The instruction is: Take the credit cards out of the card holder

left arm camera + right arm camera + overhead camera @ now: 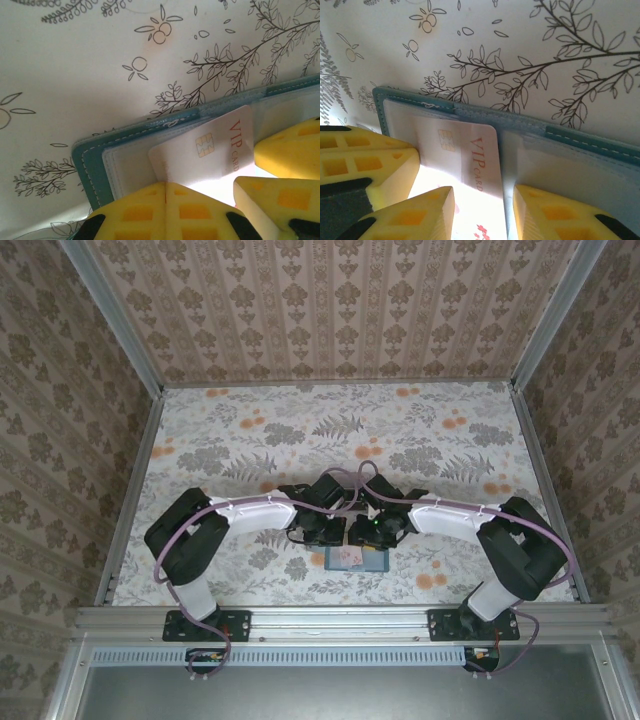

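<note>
Left end effector [165, 187]: shut tight, tips at the white card [210, 150].
Right end effector [482, 196]: partly open, holding nothing.
Card holder [91, 165]: open on the bench [75, 75].

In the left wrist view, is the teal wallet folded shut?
No, the wallet lies open, with its inner side and the pale VIP card facing up.

Card [465, 150] in holder [580, 145] on table [530, 25]
</note>
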